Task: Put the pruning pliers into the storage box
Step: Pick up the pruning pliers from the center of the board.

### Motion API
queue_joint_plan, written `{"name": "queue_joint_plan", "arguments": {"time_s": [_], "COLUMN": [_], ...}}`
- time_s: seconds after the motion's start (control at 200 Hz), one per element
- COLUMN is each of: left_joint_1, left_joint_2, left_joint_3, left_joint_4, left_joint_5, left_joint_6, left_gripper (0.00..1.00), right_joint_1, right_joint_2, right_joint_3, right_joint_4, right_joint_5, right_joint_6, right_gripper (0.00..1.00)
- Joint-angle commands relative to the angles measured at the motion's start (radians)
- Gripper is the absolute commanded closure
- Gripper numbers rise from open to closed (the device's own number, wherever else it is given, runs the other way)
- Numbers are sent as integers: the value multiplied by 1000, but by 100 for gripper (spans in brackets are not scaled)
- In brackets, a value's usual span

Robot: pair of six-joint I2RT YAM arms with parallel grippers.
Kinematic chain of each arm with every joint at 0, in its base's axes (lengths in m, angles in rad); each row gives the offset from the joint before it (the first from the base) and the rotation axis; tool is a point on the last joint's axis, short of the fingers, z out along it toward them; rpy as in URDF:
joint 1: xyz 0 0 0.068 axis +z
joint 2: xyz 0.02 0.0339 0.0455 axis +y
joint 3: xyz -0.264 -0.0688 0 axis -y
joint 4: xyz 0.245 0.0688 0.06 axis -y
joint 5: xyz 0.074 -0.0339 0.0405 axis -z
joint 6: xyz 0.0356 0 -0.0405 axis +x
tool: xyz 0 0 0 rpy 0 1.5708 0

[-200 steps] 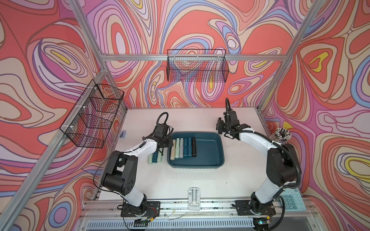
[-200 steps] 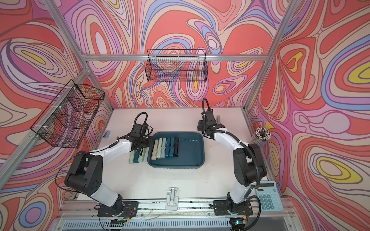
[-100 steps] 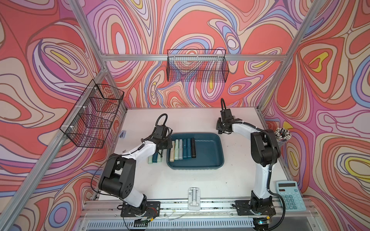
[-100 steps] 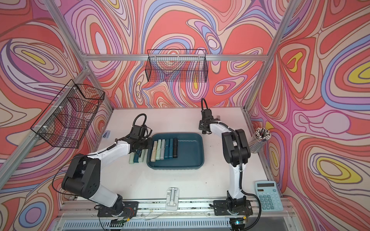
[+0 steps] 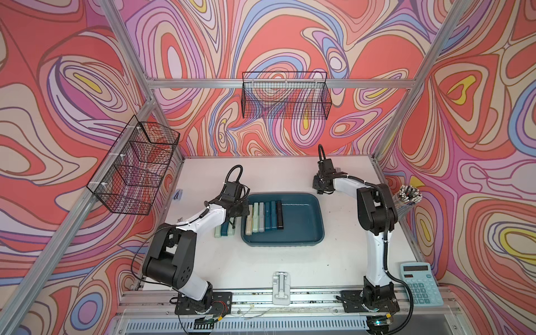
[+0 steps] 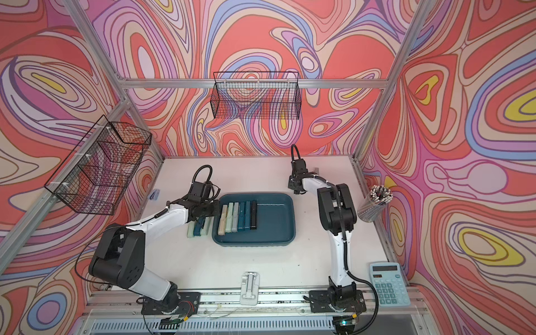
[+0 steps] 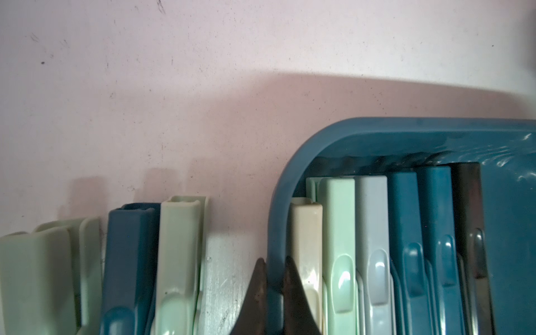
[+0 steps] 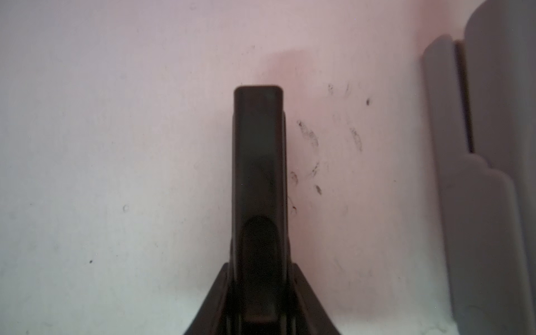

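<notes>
Teal plastic, shallow, round-cornered: the storage box lies mid-table. In both top views we count six pruning pliers flat inside it, side by side against its left wall: cream, pale green, grey, two dark teal, one black.

Outside, just beside that same wall, a loose cluster of pale green and dark teal ones lies on the table, parallel to the row. We cannot settle the count.

At the box's left wall sits the left gripper. In the left wrist view its dark fingertips stand nearly together with the box rim between them, one tip outside, one inside next to the cream bar. We read it as clamped on the box wall.

Down at the table beyond the box's far right corner, apart from it, is the right gripper. In the right wrist view the black pliers runs out from between its fingers, which lie against both flanks: grasped. Whether it is off the table we cannot tell. A grey tool lies near, not touching.

Margins: calculator and cup of pencils at the right edge; small blue gadget at the left; wire baskets on the walls.
</notes>
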Motion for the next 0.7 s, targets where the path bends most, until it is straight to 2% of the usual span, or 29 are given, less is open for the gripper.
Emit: {"name": "queue_joint_plan", "arguments": {"time_s": [0.0,0.356,0.696], "left_joint_1": [4,5,4], "left_joint_2": [-33,-15,-16], "left_joint_3": [-2,4,15], "left_joint_4": [-17,2,4], "left_joint_5": [-13,-6,-8], "left_joint_6": [3,-21,-17], "left_gripper": [92,92,91], "right_joint_1": [-3,-4,2], "right_joint_2": [-20,-202,-539], "right_joint_3": [1,-129,-340], "right_joint_4": [19,78,106], "right_joint_5": [10,-43,-51], "right_joint_6": [-5,1,35], "right_gripper": [76,81,79]}}
